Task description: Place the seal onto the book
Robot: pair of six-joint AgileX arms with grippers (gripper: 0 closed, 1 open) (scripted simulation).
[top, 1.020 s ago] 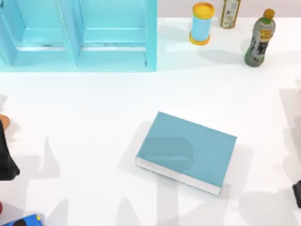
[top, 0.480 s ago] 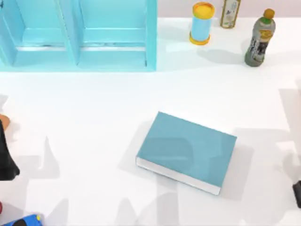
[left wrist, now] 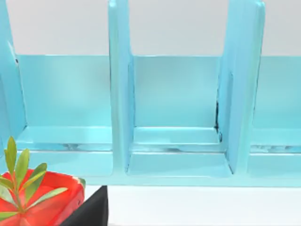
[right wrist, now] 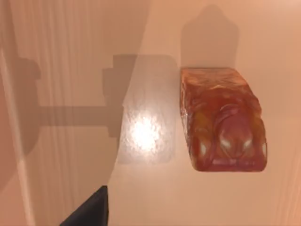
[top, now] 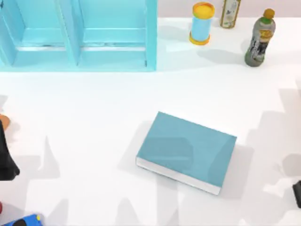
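Observation:
The book lies flat in the middle of the table, with a teal cover and white page edges along its near side. In the right wrist view the seal is seen from straight above, standing on the table with its shadow beside it. Its body is mottled orange-red. A dark part of my right gripper shows at the edge of that view, apart from the seal. My right arm is at the table's right edge. My left arm sits parked at the left edge.
A light-blue shelf unit fills the back left and faces the left wrist camera. A blue cylinder with a yellow lid and two bottles stand at the back right. A red pot with green leaves is near the left arm.
The shadows on the right side of the table have shifted. The book and the left arm have not moved.

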